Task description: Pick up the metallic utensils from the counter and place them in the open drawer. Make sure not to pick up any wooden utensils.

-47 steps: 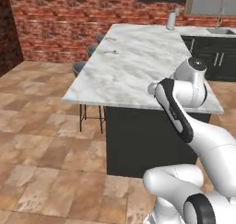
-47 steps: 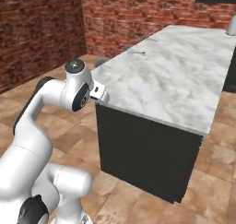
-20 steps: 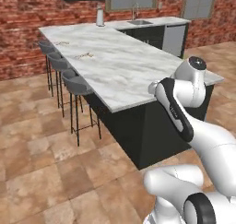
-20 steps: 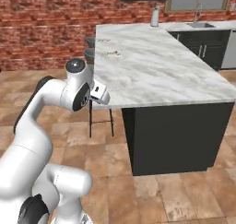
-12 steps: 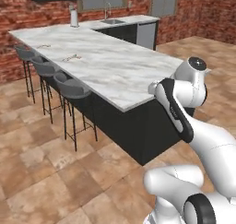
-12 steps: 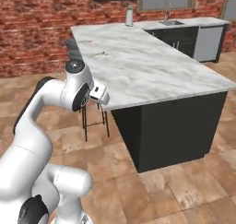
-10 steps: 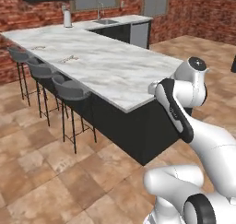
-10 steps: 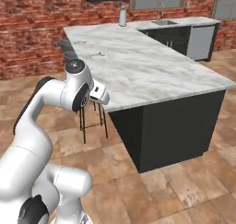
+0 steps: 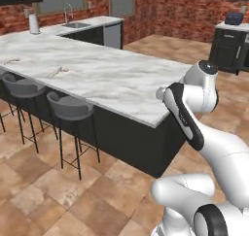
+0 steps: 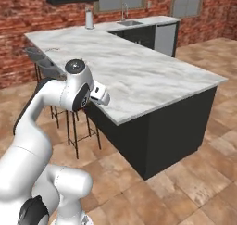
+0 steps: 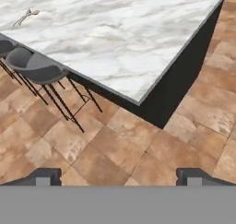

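My claw (image 11: 118, 174) is nearest to me. It is released, its two tips (image 11: 44, 175) spread wide with nothing between them, and it looks down at the tile floor (image 11: 115, 149) just off the counter's near corner.

The counter (image 9: 112, 79) is one broad white marble slab on a dark base. Along its long side I count two grey stools (image 9: 70, 109) in full in the left base view, tucked against its edge.

Farther along the counter, well away from the claw, lie at least three small utensils. The nearer two sit crossed above the stools, a little in from the edge. The farther utensil (image 9: 10, 60) is beyond them, towards the counter's far end. All are thin slivers from here, and I cannot tell which is the metal knife and which is the wooden spoon. I need a closer look before committing.

I judge the knife to be light, stiff and slick, and it lies flat on smooth marble, so it may skate if nudged. I would take it across the handle near its balance point, with the tips straddling it from above. I would avoid the blade, which is thin and offers little to pinch.

Beyond the counter's far side stand one sink (image 9: 75, 25) and one white cylinder (image 9: 33, 22) on the back worktop.
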